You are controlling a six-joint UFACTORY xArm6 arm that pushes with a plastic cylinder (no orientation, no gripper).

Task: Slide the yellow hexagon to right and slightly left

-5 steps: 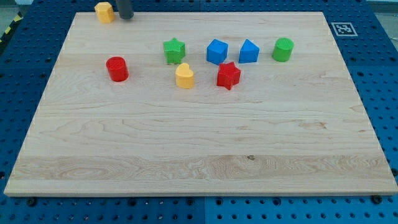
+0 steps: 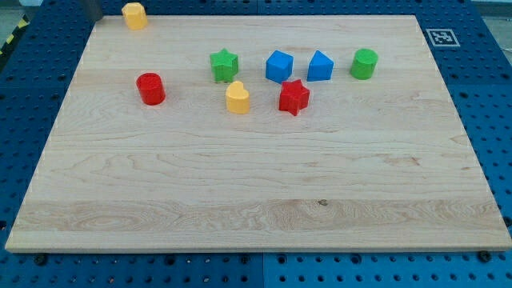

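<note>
The yellow hexagon (image 2: 134,15) sits at the top left edge of the wooden board (image 2: 256,200). My tip (image 2: 94,19) is at the view's top left, just off the board's corner. It stands left of the yellow hexagon with a small gap and does not touch it. Only the lowest bit of the rod shows.
A red cylinder (image 2: 150,88), a green star (image 2: 225,65), a second yellow block (image 2: 238,98), a red star (image 2: 294,97), two blue blocks (image 2: 279,66) (image 2: 320,66) and a green cylinder (image 2: 364,63) stand in the upper middle. A printed marker (image 2: 441,37) is at the top right corner.
My tip has moved from just right of the yellow hexagon to its left side. The hexagon and all other blocks have not moved.
</note>
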